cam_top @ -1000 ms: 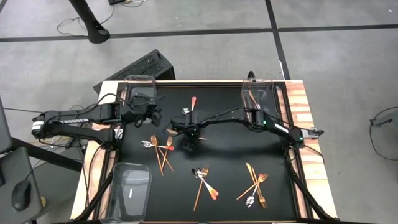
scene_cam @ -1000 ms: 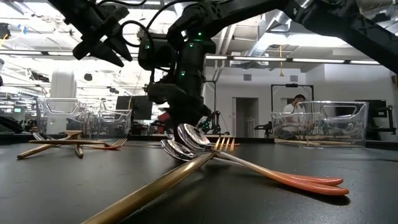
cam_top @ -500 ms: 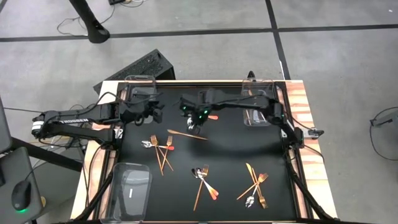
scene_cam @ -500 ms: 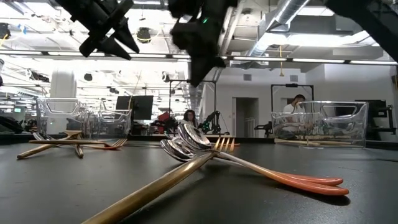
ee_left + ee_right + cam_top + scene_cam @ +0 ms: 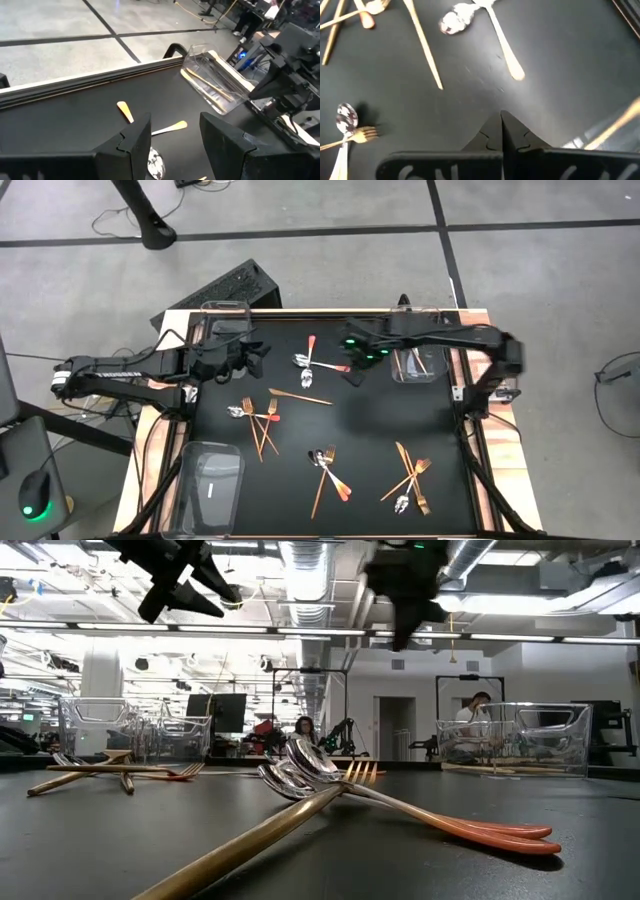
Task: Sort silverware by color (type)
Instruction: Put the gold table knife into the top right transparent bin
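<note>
The right gripper (image 5: 352, 370), fingers pressed together on nothing, hovers above the worktop (image 5: 360, 420) at three o'clock of two spoons (image 5: 303, 361), while the left gripper (image 5: 258, 352) waits with fingers spread.

Both arms matte black, slim-linked; black cables loop along the left arm (image 5: 130, 368); green lights on the right arm (image 5: 440, 335).

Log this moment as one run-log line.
left claw: open, empty, raised beside far-left bin | right claw: shut, empty, raised beside far-right bin | knife: on mat | sorting: unfinished
</note>
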